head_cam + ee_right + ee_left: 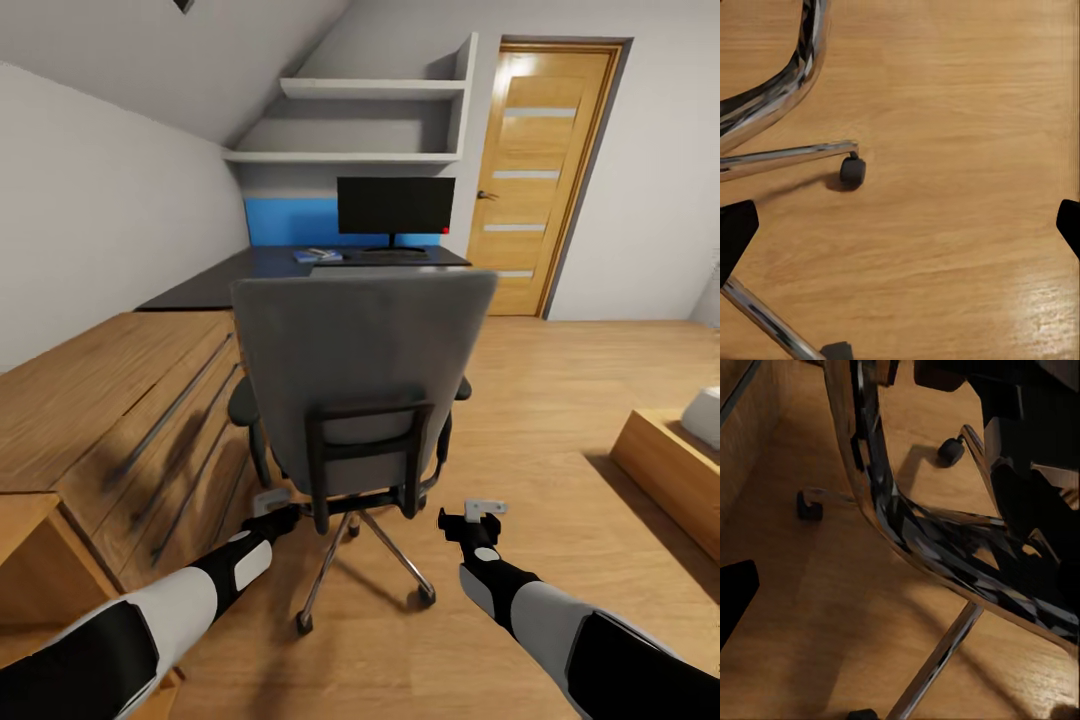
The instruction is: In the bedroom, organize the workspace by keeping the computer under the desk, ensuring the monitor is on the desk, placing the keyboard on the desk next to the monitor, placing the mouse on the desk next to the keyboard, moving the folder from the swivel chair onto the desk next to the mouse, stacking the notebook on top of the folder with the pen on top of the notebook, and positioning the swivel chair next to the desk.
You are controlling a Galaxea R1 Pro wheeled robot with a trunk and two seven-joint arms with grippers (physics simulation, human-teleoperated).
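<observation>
The grey swivel chair stands right in front of me with its backrest towards me, hiding its seat. Behind it, the dark desk carries the black monitor and a flat blue item left of the monitor's foot. My left gripper is low at the chair's back frame, and the chrome base runs between its fingers, which look open. My right gripper hangs right of the chair base, open over bare floor, beside a chrome leg and caster.
A long wooden dresser runs along the left wall up to the desk. Wall shelves hang above the desk, with a wooden door to their right. Low wooden furniture stands at right, with open floor between it and the chair.
</observation>
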